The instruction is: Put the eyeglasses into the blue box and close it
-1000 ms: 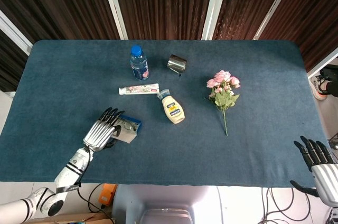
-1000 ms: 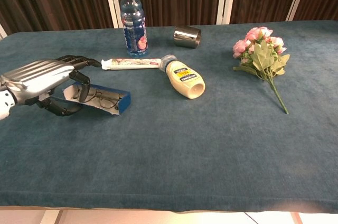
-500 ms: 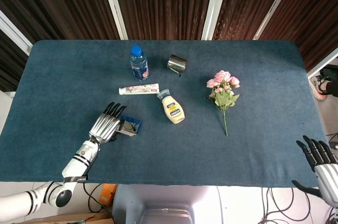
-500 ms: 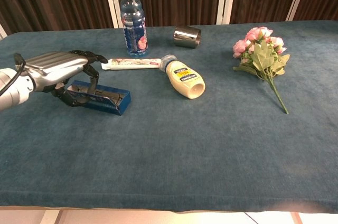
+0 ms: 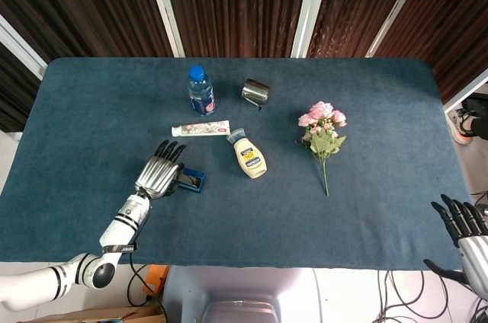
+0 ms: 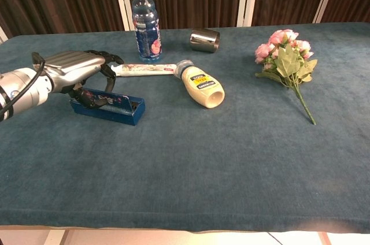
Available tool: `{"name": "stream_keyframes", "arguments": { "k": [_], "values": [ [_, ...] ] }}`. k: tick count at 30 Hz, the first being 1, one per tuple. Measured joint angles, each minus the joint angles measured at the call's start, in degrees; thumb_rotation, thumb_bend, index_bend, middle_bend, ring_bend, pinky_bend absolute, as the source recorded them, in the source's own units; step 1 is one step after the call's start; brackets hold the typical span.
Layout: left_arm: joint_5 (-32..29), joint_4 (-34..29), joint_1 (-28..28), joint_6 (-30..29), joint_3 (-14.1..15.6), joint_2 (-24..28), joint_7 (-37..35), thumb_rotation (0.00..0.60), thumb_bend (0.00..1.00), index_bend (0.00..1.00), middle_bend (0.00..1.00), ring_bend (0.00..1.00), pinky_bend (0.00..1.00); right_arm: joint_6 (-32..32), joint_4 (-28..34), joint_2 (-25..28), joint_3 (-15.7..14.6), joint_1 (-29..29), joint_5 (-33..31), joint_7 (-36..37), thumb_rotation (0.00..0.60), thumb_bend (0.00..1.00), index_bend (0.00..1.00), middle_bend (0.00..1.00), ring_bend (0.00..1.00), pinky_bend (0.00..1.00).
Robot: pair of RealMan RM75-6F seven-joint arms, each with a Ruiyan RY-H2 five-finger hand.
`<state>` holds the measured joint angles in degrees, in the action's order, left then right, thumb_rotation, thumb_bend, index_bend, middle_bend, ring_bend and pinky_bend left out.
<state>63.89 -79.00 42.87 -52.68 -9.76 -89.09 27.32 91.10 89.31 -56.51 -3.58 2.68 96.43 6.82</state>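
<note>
Blue box [image 6: 110,106] low on blue-green table [image 5: 366,209], near the front-left; taken here as landmark. Looks not fully shut in chest view, lid mostly down but still tilted; a gap remains at the right end. Eyeglasses not visible in either view, can't tell from these pics whether inside.

Left hand [image 6: 78,69] over box's left end, palm down, fingers [image 6: 107,77] curled over the top edge & touching lid. Pressing/resting on it, not wrapped round it. In head view same hand [image 5: 158,177] covers most of box, only right end [image 5: 192,181] showing.

Right hand [image 5: 463,230] far right of box, at table's front-right corner, off the edge. Fingers spread & apart, nothing in it.

Rest, rel. to box: toothpaste tube [image 6: 144,69] just behind, lying flat. Water bottle [image 6: 145,24] w/ blue cap behind that, upright. Mayo bottle [image 6: 201,86] right & slightly back, on its side, cap end near tube's tip. Metal cup [image 6: 205,40] further back-right, tipped on its side. Pink flower bunch [image 6: 286,60] well to the right, lying flat, stems toward front.
</note>
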Motion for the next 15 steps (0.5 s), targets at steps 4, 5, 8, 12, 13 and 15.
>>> {"name": "stream_keyframes", "arguments": {
  "k": [4, 5, 8, 12, 13, 15],
  "values": [
    [-0.3, 1.2, 0.3, 0.0, -0.1, -0.6, -0.9, 0.600, 0.49, 0.59, 0.07, 0.00, 0.05, 0.0, 0.1, 0.0, 0.0, 0.0, 0.0, -0.1, 0.600, 0.18, 0.00, 0.00, 0.00, 0.00],
    [-0.3, 1.4, 0.3, 0.0, -0.2, -0.8, -1.2, 0.600, 0.47, 0.56, 0.07, 0.00, 0.05, 0.0, 0.1, 0.0, 0.0, 0.0, 0.0, 0.0, 0.600, 0.18, 0.00, 0.00, 0.00, 0.00],
    [-0.5, 2.4, 0.4, 0.0, -0.3, -1.4, -2.5, 0.600, 0.44, 0.47, 0.07, 0.00, 0.05, 0.0, 0.1, 0.0, 0.0, 0.0, 0.0, 0.0, 0.600, 0.18, 0.00, 0.00, 0.00, 0.00],
    [-0.4, 4.4, 0.6, 0.0, -0.6, -2.5, -4.4, 0.600, 0.41, 0.27, 0.03, 0.00, 0.05, 0.1, 0.1, 0.1, 0.0, 0.0, 0.1, 0.2, 0.600, 0.18, 0.00, 0.00, 0.00, 0.00],
    [-0.2, 5.1, 0.6, 0.0, -0.6, -2.9, -5.1, 0.600, 0.40, 0.22, 0.01, 0.00, 0.05, 0.1, 0.1, 0.1, 0.0, 0.0, 0.0, 0.2, 0.600, 0.18, 0.00, 0.00, 0.00, 0.00],
    [0.1, 6.2, 0.7, -0.2, -0.8, -3.6, -6.1, 0.600, 0.40, 0.14, 0.00, 0.00, 0.05, 0.2, 0.0, 0.2, 0.0, 0.1, 0.0, 0.4, 0.600, 0.18, 0.00, 0.00, 0.00, 0.00]
  ]
}}
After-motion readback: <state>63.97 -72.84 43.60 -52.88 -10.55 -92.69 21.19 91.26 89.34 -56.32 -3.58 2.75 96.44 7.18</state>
